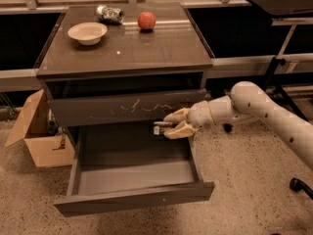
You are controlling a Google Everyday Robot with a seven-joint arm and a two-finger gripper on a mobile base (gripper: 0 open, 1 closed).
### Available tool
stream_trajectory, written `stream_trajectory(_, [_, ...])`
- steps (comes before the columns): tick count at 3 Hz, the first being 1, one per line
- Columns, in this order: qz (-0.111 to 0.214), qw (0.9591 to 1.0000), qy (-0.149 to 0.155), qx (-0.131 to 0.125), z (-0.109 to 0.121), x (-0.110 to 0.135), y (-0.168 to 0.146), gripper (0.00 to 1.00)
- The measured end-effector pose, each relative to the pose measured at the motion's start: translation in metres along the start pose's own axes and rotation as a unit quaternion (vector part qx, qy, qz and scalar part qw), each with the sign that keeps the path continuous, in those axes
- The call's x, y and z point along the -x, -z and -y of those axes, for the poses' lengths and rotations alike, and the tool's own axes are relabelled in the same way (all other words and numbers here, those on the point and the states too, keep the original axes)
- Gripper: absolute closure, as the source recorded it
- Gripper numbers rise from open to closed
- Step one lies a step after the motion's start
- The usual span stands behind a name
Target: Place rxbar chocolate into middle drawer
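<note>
My gripper (169, 124) reaches in from the right and is shut on the rxbar chocolate (158, 128), a small dark bar with pale markings sticking out left of the cream fingers (179, 130). It holds the bar just below the scratched drawer front (127, 109) and above the back right part of the open middle drawer (133, 198). The drawer is pulled far out, and its smooth grey inside shows nothing lying in it.
On the cabinet top (161, 48) stand a white bowl (87, 33), a crushed silvery can (109, 13) and a red apple (146, 20). A cardboard box (39, 131) sits on the floor at the left. A black table and chair base stand at the right.
</note>
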State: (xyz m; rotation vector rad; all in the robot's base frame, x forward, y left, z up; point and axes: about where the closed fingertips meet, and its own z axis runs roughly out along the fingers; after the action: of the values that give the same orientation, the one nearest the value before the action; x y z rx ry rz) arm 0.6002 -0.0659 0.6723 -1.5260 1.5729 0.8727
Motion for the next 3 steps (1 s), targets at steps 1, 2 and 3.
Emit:
stream_trajectory(1, [0.015,0.9998,0.007,0.012,0.005,-0.038,-0.025,1.0])
stream_trajectory(2, [0.035,0.9992,-0.009,0.016,0.015,-0.076,-0.049,1.0])
stream_trajectory(3, [0.035,0.9992,-0.009,0.016,0.015,-0.076,-0.049,1.0])
